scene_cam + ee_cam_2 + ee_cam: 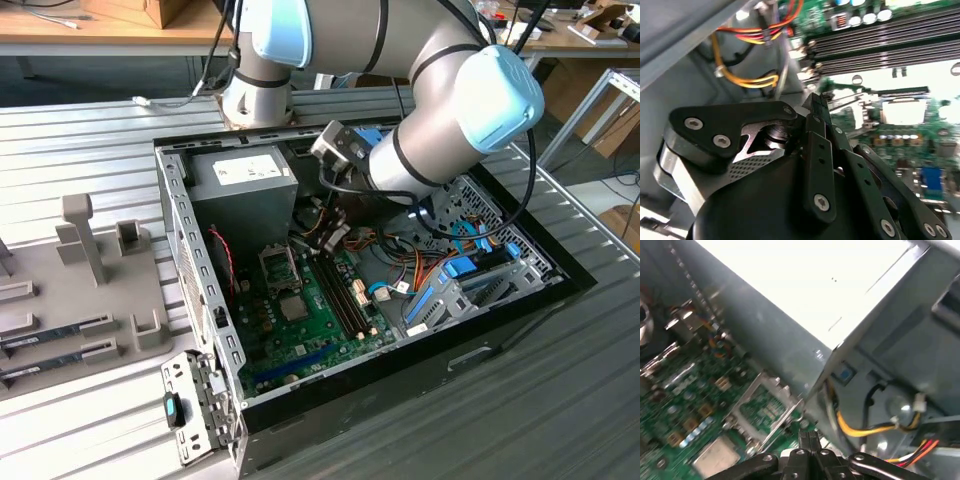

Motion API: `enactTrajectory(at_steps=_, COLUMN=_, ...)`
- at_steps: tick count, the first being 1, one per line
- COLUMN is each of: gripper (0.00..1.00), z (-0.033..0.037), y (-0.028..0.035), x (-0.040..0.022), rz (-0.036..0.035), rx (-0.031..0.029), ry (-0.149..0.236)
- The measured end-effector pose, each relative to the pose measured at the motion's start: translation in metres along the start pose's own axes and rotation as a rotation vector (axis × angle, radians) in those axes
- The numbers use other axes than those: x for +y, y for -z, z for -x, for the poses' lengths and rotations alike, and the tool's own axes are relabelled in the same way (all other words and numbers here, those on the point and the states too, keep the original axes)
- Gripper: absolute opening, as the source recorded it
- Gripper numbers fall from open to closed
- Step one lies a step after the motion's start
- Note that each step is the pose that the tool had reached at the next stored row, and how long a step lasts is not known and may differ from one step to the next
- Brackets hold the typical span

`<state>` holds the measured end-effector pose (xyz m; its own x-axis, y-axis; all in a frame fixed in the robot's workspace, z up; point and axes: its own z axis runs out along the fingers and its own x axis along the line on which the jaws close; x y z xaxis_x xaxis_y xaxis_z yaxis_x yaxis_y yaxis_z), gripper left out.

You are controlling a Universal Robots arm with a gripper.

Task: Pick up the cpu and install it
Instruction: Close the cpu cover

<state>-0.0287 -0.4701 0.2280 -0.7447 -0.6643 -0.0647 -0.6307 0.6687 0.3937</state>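
The cpu (293, 307) is a small flat silver-grey square lying on the green board (330, 335) inside the open computer case. It also appears in both wrist views, bright in the second wrist view (902, 111) and pale in the first wrist view (715, 457). A raised metal frame (762, 407) stands between the cpu and my gripper (335, 238). My gripper (810, 436) hangs low over the board near the power supply. Its black fingers (816, 107) are shut together with nothing between them. It is apart from the cpu.
The grey power supply (245, 185) fills the case's back corner close to the gripper. Long memory slots (345, 295) run beside the cpu. Yellow and orange cables (400, 265) and a blue-trimmed drive cage (470, 285) lie toward the exterior view's right. A grey parts tray (90, 290) sits outside the case.
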Motion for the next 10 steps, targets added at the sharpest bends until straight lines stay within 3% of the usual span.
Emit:
enactTrajectory(at_steps=1, gripper=0.11, z=0.0001, y=-0.0010, x=-0.0005, rz=0.0034, rx=-0.0033, ry=-0.001)
enactTrajectory(at_steps=6, gripper=0.11, z=-0.0004, y=-0.0098, x=-0.0044, rz=0.0062, rx=-0.0013, ry=-0.004)
enactTrajectory(at_steps=10, gripper=0.11, z=0.0005, y=-0.0130, x=-0.0045, rz=0.0098, rx=-0.0040, ry=-0.003)
